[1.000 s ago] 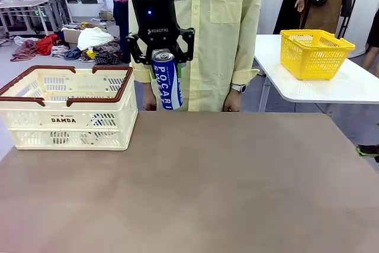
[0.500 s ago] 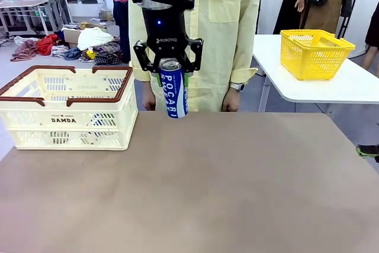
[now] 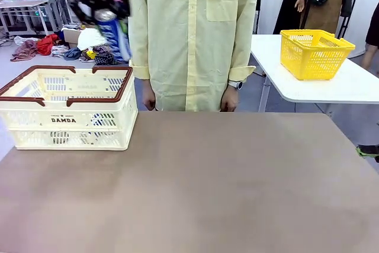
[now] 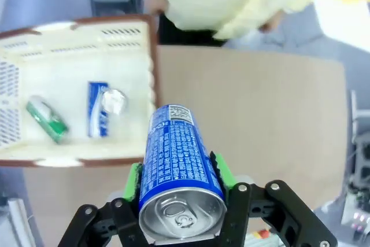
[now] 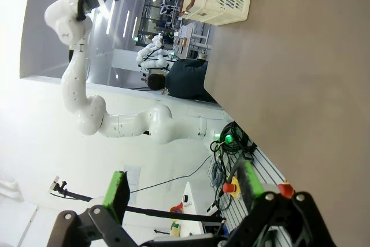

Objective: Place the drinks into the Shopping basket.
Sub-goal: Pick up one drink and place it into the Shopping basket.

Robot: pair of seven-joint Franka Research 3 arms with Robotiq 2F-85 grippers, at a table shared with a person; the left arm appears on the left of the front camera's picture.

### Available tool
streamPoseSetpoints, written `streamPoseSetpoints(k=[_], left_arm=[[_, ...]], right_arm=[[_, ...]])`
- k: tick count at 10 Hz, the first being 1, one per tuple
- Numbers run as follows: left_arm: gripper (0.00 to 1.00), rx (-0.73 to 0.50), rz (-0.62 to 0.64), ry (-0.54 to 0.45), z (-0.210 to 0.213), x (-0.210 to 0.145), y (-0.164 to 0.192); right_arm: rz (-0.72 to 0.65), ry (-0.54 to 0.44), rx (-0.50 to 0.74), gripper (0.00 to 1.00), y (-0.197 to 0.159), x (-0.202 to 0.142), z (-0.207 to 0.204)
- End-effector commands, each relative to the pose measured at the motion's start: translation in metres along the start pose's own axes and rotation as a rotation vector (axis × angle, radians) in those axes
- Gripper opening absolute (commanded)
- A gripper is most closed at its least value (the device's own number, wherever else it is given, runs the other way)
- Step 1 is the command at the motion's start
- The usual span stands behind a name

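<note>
- Right now the left end effector (image 4: 180, 212) is clamped on the blue can (image 4: 178, 166), green pads pressing its sides near the silver top, so the can hangs by its upper end with the base free to go in first
- Seen from the front, the can (image 3: 113, 34) is blurred and tilted, high at about 11 o'clock of the frame, above the far rim of the basket (image 3: 68, 108); the blur suggests the arm is mid-swing
- From the left wrist, the can's base points down toward the basket's near-side rim (image 4: 153, 73), at roughly 11 o'clock from the end effector; it looks to sit over the edge, not yet squarely over the open inside
- The basket stands at the bench's (image 3: 207, 188) far-left corner, at 10 o'clock, its rim open upward, which suits a drop from above
- Inside it lie a green can (image 4: 46, 121) and another blue-and-white item (image 4: 99, 117) beside it, both on their sides toward the 9 o'clock end; what the second one is I cannot tell for sure
- The right end effector (image 5: 182, 201) stands wide with nothing between its pads, parked off the bench's edge and clear of the left arm's path
- A person (image 3: 192, 34) in a pale yellow shirt stands at 12 o'clock behind the bench, hands down, just beside the basket's right end
- My guess: the can needs carrying a little further over the basket before release
</note>
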State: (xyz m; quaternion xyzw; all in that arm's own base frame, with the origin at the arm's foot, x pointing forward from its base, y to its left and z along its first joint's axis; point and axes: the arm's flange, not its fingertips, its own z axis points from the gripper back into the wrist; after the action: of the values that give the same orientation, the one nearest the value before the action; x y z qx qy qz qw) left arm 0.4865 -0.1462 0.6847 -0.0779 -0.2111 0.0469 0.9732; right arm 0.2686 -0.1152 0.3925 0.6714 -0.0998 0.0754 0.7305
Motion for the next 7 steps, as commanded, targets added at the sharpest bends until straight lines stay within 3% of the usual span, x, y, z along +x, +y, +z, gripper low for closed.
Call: streamPoseSetpoints(k=[1,2,4,6,7], left_arm=[[0.00,-0.036,0.073,-0.048,-0.031,-0.002,0.057],[0.00,0.002,0.125,-0.053,-0.052,-0.003,0.097],[0.00,0.065,0.233,0.082,-0.088,-0.021,0.153],[0.00,0.070,0.282,0.066,-0.116,-0.037,0.179],[0.00,0.009,0.330,0.045,-0.106,-0.039,0.170]], right_arm=[[-0.010,0.006,0.006,1.00,0.004,0.000,0.000],[-0.010,0.006,0.006,1.00,0.004,0.000,0.000],[-0.010,0.006,0.006,1.00,0.004,0.000,0.000],[-0.010,0.006,0.006,1.00,0.004,0.000,0.000],[-0.010,0.006,0.006,1.00,0.004,0.000,0.000]])
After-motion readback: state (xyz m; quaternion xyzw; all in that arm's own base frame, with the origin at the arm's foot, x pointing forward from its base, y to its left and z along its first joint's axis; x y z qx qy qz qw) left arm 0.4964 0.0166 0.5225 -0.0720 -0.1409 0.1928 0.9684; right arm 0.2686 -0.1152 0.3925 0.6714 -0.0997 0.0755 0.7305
